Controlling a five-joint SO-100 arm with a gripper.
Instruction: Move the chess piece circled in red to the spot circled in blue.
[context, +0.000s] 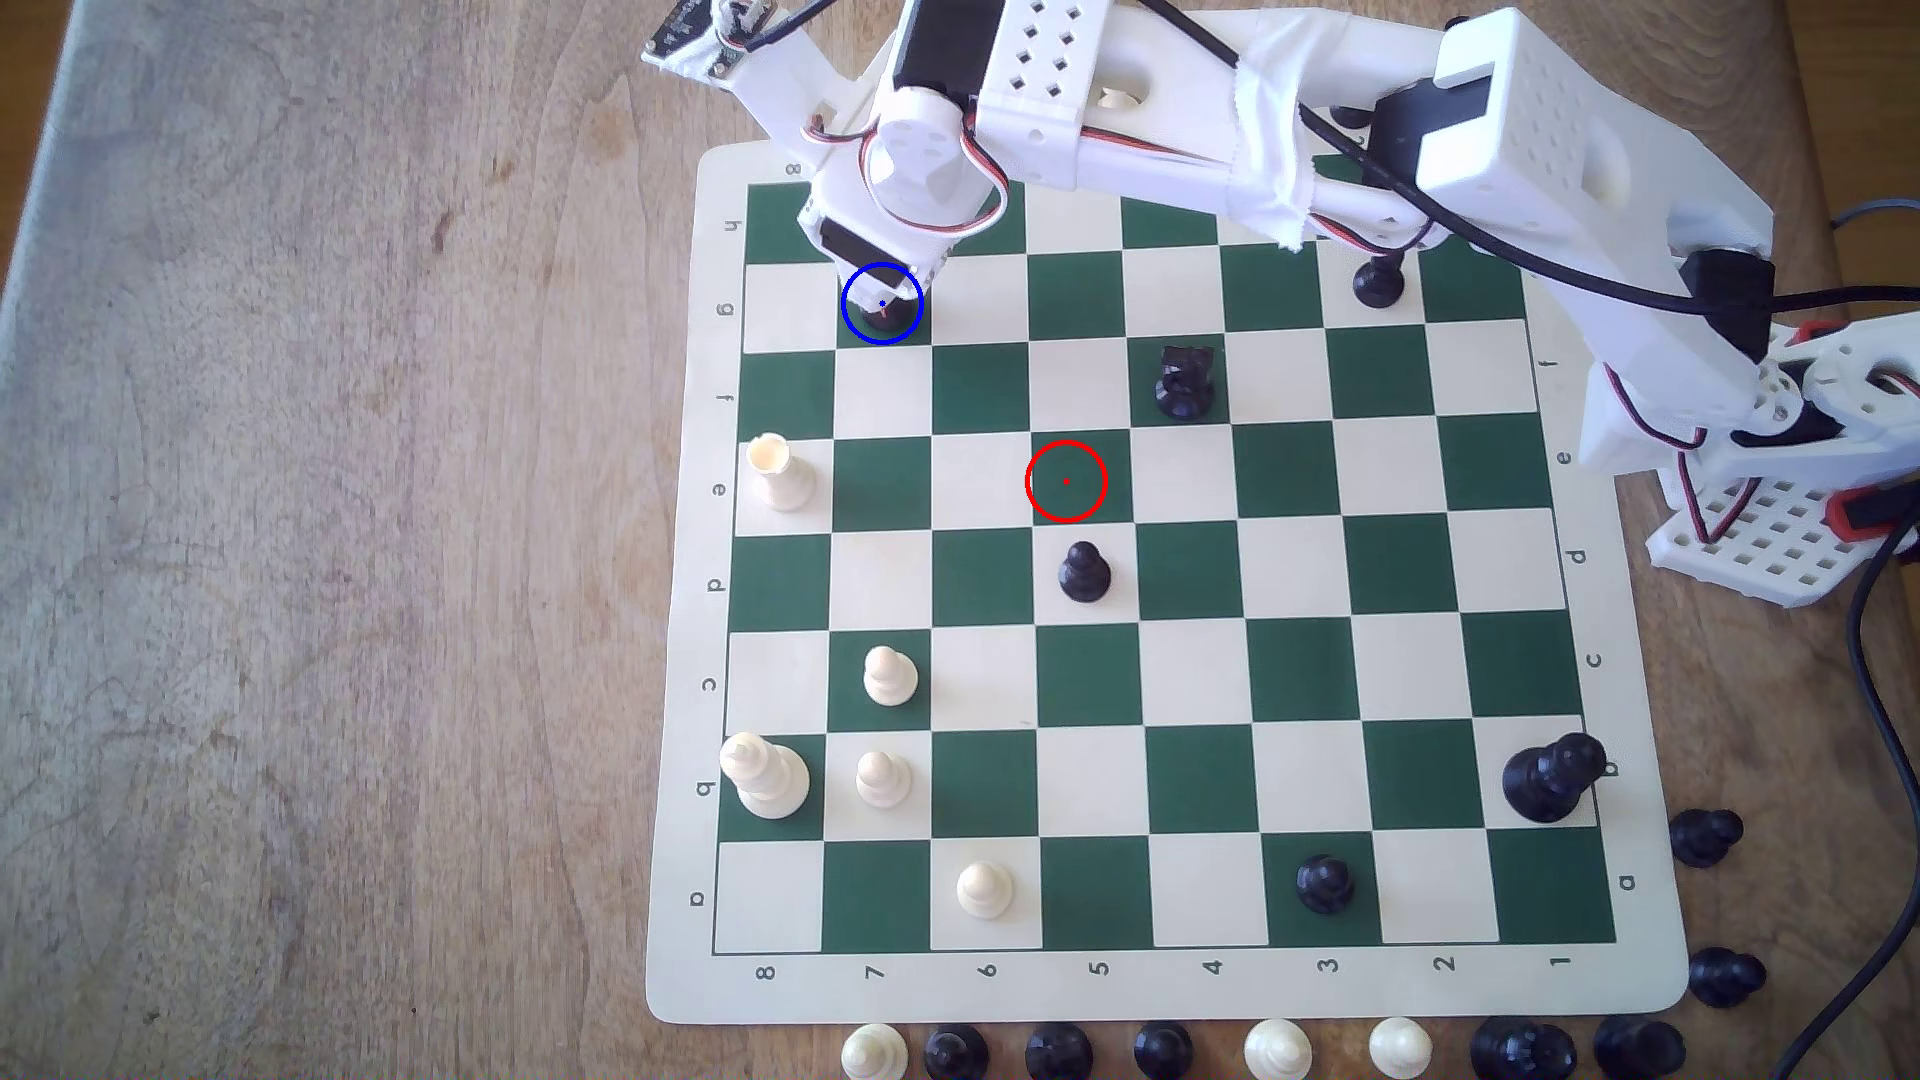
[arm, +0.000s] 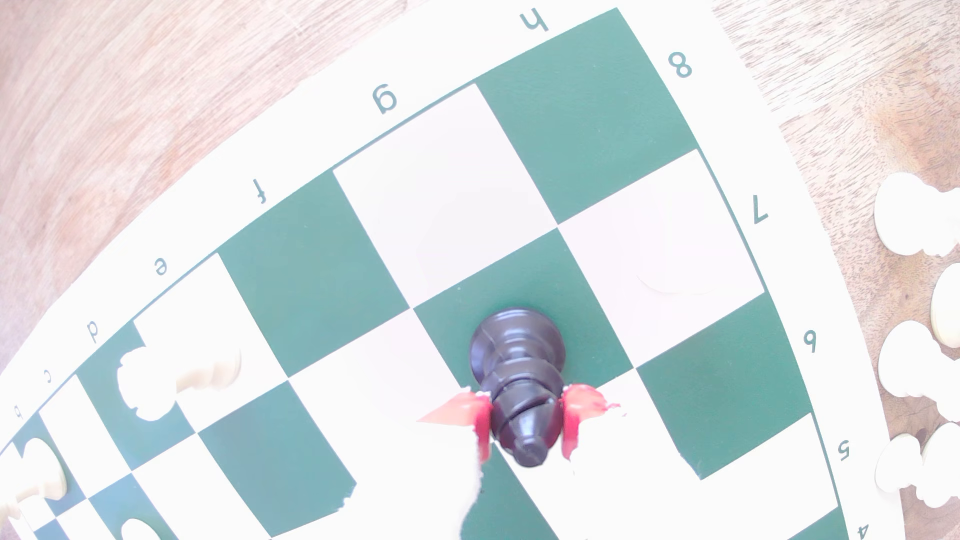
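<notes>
The chess piece (arm: 517, 363), a glossy black bishop-like piece, stands upright with its base on a dark green square. In the exterior view that square is the spot (context: 914, 332), marked by the blue ring near the board's far left corner. My gripper (arm: 525, 431) is shut on the piece, its red-padded fingers (arm: 480, 423) pressed against both sides of the upper body. From the exterior view, the gripper (context: 882, 291) points down into the ring, and only a dark bit of the chess piece (context: 883, 324) shows beneath it.
The red-ringed green square (context: 1066, 481) at mid-board holds nothing. Nearby stand a black knight (context: 1184, 382), a black pawn (context: 1084, 572) and a white rook (context: 779, 473). More pieces sit nearer the front, and captured pieces (context: 1164, 1049) line the table beyond the board's front edge.
</notes>
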